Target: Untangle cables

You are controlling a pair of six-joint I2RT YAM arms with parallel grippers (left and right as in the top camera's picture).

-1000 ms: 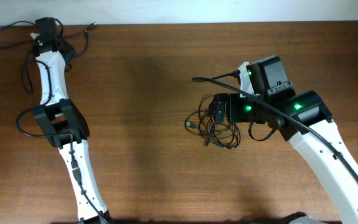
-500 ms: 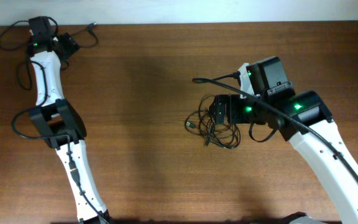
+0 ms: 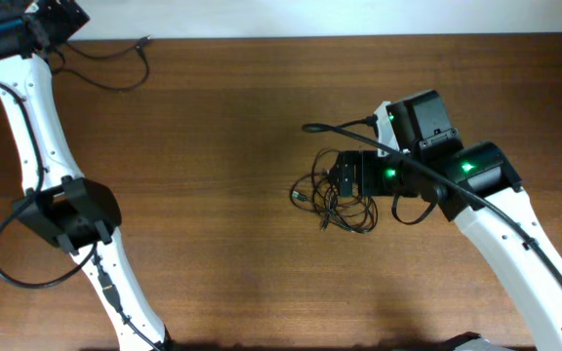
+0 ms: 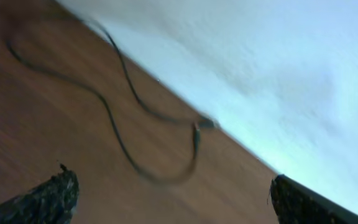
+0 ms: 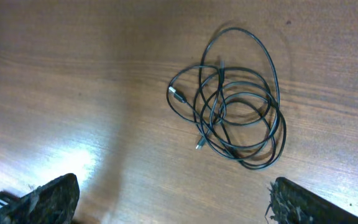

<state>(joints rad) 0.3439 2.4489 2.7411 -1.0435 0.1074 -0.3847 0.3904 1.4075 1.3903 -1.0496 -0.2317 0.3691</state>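
Nearby, right gripper (image 5: 173, 190): spread wide, empty.
Tangled cables (image 5: 236, 99): lay ahead, upper right of wrist frame; loops ran top to bottom.
Nearer arm: right.
Farther, left gripper (image 4: 171, 191): wide too, facing one loose cable (image 4: 196, 138).

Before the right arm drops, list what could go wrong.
1. The tangled cables lie in overlapping loops; the right arm's open jaws could close on several strands and tighten the knot.
2. The lone cable lies by the table's far edge, near the left arm; a sweep could drag it off.
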